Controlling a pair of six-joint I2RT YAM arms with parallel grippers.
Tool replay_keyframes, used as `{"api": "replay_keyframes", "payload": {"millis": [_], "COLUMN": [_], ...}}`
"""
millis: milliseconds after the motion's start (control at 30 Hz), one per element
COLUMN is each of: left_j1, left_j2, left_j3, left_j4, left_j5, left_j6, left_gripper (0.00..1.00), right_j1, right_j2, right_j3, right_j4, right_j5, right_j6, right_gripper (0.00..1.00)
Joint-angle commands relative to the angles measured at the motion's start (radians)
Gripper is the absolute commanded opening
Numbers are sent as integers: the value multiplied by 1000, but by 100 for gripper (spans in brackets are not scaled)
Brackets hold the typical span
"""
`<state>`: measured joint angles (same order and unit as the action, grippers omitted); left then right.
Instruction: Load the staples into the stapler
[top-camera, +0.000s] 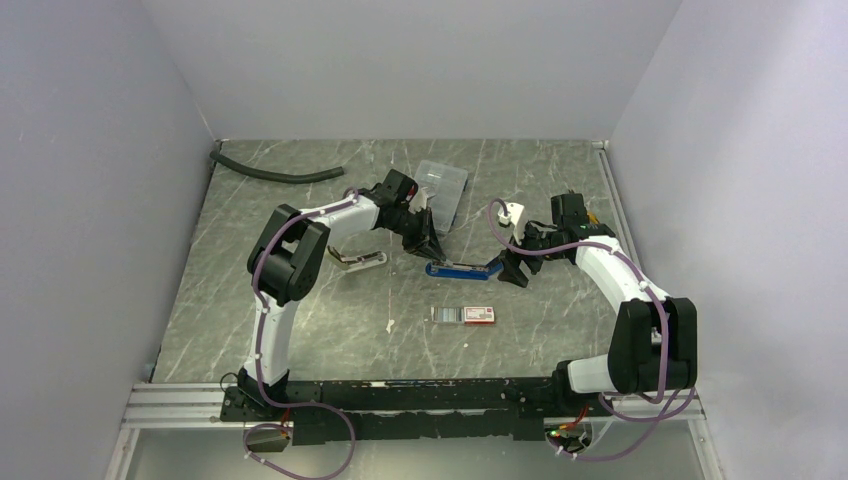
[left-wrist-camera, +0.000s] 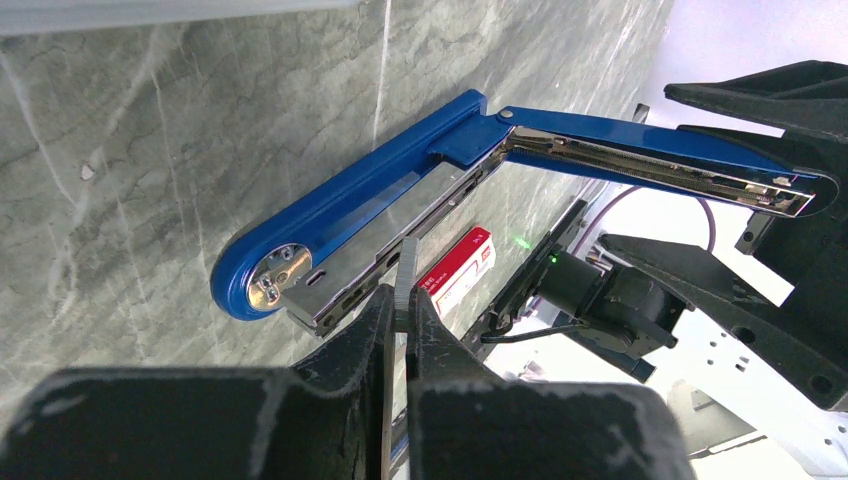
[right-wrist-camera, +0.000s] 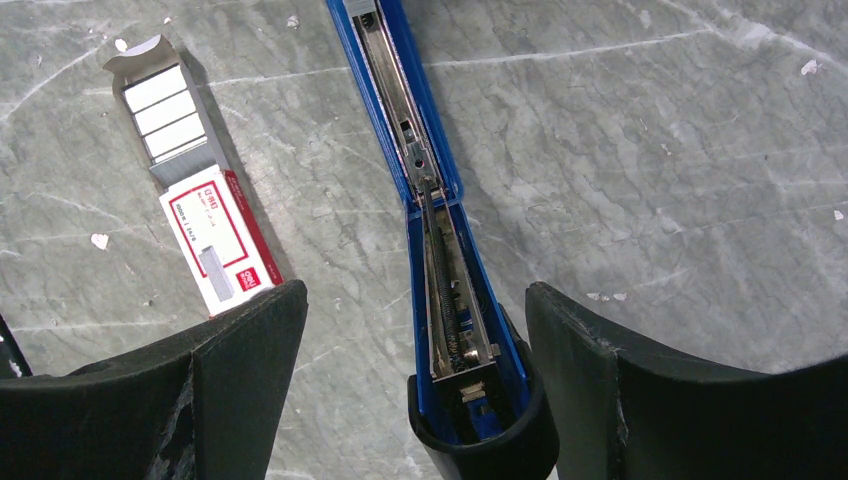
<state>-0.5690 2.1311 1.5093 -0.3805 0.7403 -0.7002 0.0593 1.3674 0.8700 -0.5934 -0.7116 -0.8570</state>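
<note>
Where the blue stapler (top-camera: 462, 268) lies swung open at the middle of the top view, the left gripper (left-wrist-camera: 400, 303) is pinched tight on a thin ridged staple strip (left-wrist-camera: 406, 270), just above the stapler's bare metal channel. The right gripper (right-wrist-camera: 415, 295) is spread wide, its fingers either side of the opened lid. More staples (right-wrist-camera: 165, 110) lie in a grey tray (right-wrist-camera: 183, 172) slid out of a red-and-white box (right-wrist-camera: 220, 240) at the upper left of the right wrist view.

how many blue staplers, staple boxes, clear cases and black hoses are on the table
blue stapler: 1
staple box: 1
clear case: 1
black hose: 1
total: 4
</note>
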Motion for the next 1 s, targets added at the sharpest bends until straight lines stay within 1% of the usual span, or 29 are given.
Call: {"api": "replay_keyframes", "payload": {"millis": [0, 633, 967], "left_j1": [1, 6, 11], "left_j2": [6, 10, -25], "left_j3": [15, 20, 29], "left_j4": [3, 7, 9], "left_j5": [11, 14, 25], "left_j6": [-1, -9, -21], "left_gripper": [3, 3, 2], "right_j1": [-7, -8, -8], "right_j2": [2, 2, 4], "right_j3": [20, 21, 22], "right_j4": [-4, -7, -8], "right_j5": [-28, -31, -31], "right_j6": [-19, -19, -19], "right_gripper": [84, 84, 84]}}
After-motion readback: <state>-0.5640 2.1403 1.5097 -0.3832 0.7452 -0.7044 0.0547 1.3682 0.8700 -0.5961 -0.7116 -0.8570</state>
